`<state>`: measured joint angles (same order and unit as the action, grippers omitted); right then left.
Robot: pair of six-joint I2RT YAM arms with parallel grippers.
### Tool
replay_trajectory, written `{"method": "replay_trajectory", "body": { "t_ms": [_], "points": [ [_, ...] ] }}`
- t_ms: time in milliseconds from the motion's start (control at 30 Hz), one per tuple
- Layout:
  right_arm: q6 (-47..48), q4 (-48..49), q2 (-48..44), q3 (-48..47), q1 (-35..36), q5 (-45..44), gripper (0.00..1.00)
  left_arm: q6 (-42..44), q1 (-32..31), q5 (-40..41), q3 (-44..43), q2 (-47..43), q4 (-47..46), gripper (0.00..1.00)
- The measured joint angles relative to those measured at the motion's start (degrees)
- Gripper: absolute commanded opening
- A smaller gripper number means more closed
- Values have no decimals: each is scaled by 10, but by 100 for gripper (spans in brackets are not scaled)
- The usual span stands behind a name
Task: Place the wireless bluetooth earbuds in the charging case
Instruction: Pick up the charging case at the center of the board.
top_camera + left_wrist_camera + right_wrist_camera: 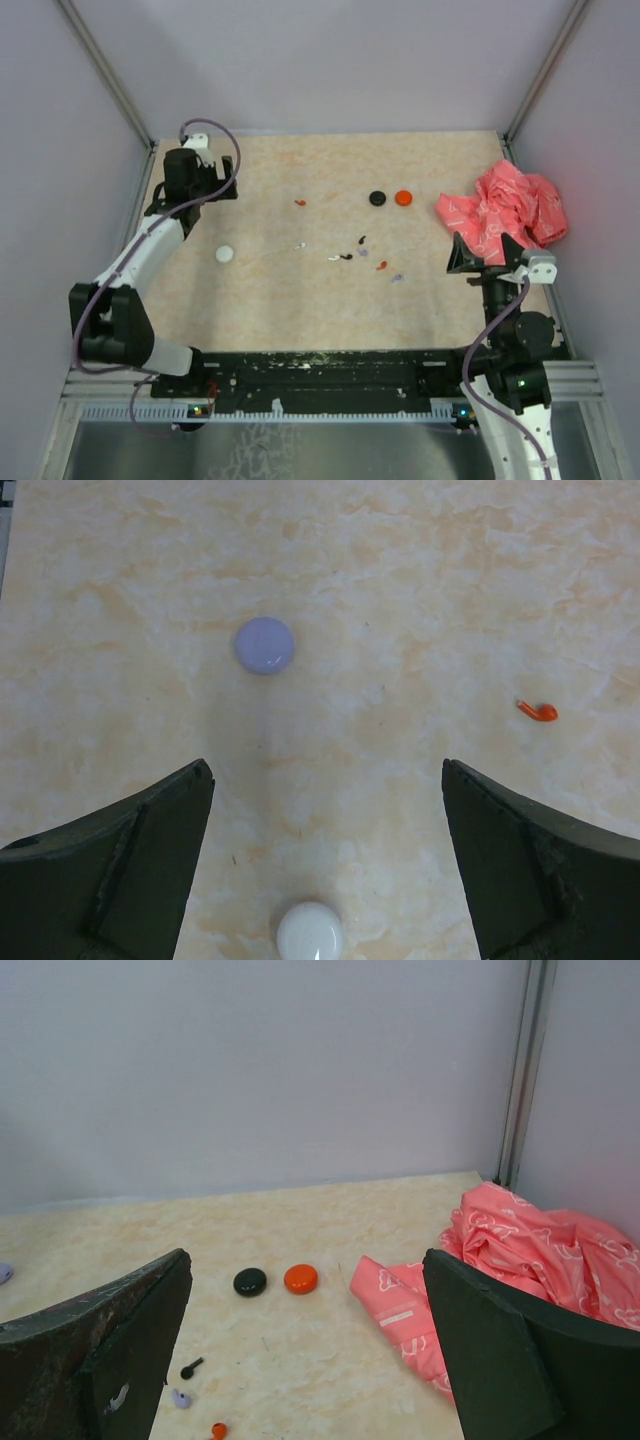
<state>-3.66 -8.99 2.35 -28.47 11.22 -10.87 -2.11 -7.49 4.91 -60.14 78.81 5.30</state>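
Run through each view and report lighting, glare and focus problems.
Top external: flat, even light, hardly any shadows; the earbuds are mere specks. Left wrist: table grain sharp, a soft glare spot on the white disc, a faint shadow streak below the lilac disc. Right wrist: dark fingers loom close and soft; the black disc and orange disc show small highlights.

The white disc (310, 932) is cut by the left wrist view's lower edge; the pink bag (530, 1260) by the right wrist view's right edge. Overhead, the earbuds (346, 256) are unresolved.
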Motion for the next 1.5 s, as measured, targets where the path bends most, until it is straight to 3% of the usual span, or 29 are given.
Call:
{"method": "replay_trajectory", "body": {
  "t_ms": [300,733,1033,1500],
  "points": [
    [0,4,-3,10,10,0,98,-1,44,-9,-138,210,9,99],
    [0,5,-3,11,10,-1,98,-50,75,-20,-307,420,55,90],
    [0,5,-3,11,10,-7,98,-49,75,-20,-349,483,84,80],
    [0,5,-3,11,10,-13,98,-19,74,-20,-389,509,98,62]
  ]
}}
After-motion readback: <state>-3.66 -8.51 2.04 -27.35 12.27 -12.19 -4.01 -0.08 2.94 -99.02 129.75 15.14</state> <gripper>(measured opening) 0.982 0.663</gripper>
